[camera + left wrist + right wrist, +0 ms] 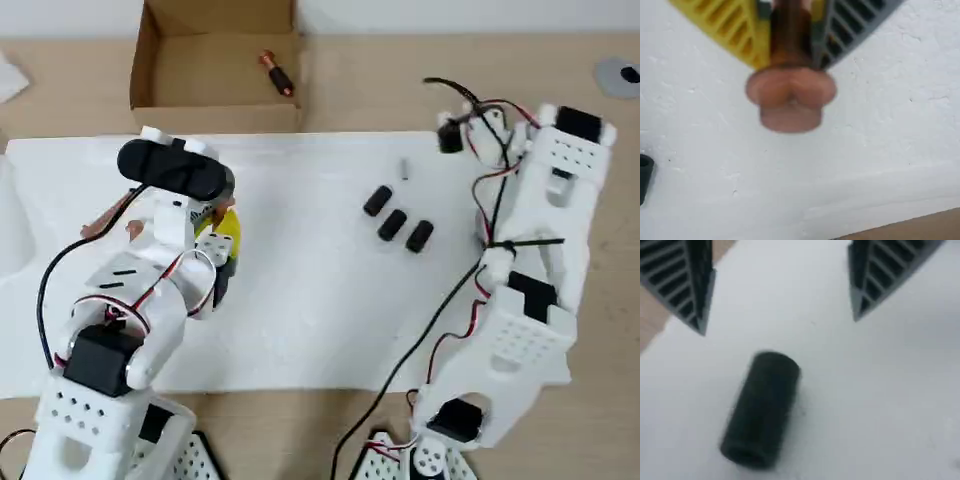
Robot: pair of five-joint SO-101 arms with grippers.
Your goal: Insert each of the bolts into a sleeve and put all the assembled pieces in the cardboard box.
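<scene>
Copper-coloured bolt (790,95) sits clamped in the left gripper (790,59), frame left; the right gripper (780,315) hangs spread over a black sleeve (762,410) right of centre. Next, likely: grasp that sleeve and align its bore to the bolt; the cardboard box (150,60), upper left, holds one assembled piece (277,73).

copper-coloured metal bolt (790,97): shank hidden inside left end effector (789,62) grip, head blurred | black cylindrical plastic sleeve (644,177): near end effector, whole in view

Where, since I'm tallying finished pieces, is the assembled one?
In the high view, the assembled piece lies inside the cardboard box, near its right wall.
</scene>
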